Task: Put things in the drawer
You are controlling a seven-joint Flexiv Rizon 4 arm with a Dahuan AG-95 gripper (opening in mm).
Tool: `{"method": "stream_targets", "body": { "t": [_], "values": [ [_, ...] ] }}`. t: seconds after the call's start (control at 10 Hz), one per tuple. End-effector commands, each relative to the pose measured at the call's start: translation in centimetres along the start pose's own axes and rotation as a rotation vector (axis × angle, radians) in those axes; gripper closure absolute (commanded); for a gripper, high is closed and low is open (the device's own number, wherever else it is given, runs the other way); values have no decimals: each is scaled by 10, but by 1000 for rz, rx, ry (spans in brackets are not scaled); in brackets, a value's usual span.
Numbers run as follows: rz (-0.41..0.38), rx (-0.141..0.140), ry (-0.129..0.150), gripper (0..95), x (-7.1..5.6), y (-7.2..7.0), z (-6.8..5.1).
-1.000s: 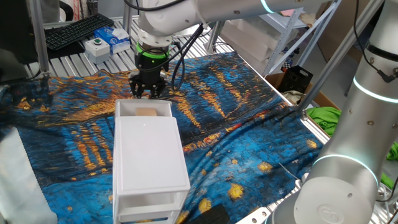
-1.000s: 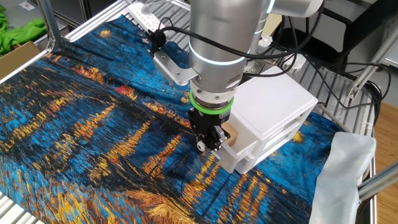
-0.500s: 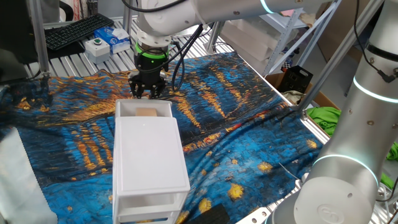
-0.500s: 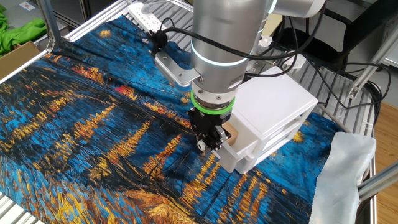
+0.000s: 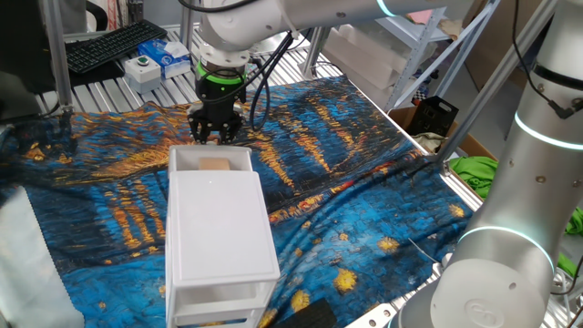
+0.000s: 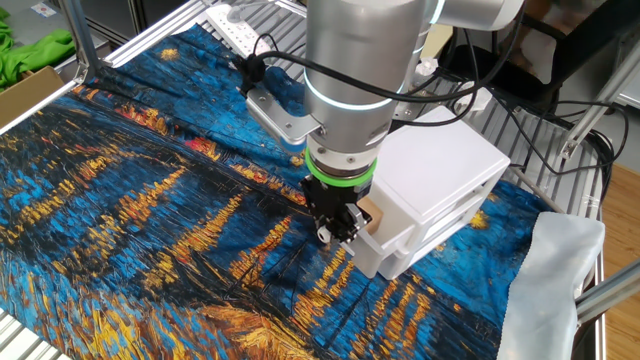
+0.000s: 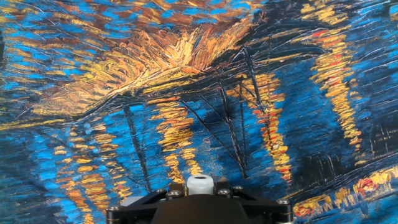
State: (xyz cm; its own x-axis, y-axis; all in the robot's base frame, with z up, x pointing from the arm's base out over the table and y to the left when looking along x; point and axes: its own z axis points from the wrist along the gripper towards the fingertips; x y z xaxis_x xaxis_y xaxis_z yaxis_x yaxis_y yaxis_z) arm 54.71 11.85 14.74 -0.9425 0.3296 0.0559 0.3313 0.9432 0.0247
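The small tan wooden cube [image 5: 215, 165] lies inside the drawer [image 5: 179, 160], the top tray of the white cabinet [image 5: 220, 228], which is pulled out a short way. In the other fixed view the cube [image 6: 367, 212] shows at the open drawer's end [image 6: 385, 248]. My gripper [image 5: 217, 137] hangs just outside the drawer's front wall, well above the cloth, fingers a little apart with a small white piece between them. It also shows in the other fixed view [image 6: 335, 232]. The hand view shows the hand's black base [image 7: 196, 208], the small white piece and the cloth; the fingertips are out of sight there.
A blue and orange painted cloth [image 5: 346, 146] covers the table. A keyboard [image 5: 114, 44] and small boxes [image 5: 155, 62] lie at the far edge. A crumpled white sheet [image 6: 560, 270] lies beside the cabinet. A second robot arm [image 5: 537, 164] stands at the right.
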Motion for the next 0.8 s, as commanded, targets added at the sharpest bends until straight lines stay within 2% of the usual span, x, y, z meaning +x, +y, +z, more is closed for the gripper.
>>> {"method": "stream_targets", "body": {
  "t": [0.1, 0.3, 0.8],
  "values": [
    [8, -2, 5, 950, 0, 0, 0],
    [14, -9, 12, 950, 0, 0, 0],
    [7, -6, 10, 950, 1, 0, 0]
  ]
}}
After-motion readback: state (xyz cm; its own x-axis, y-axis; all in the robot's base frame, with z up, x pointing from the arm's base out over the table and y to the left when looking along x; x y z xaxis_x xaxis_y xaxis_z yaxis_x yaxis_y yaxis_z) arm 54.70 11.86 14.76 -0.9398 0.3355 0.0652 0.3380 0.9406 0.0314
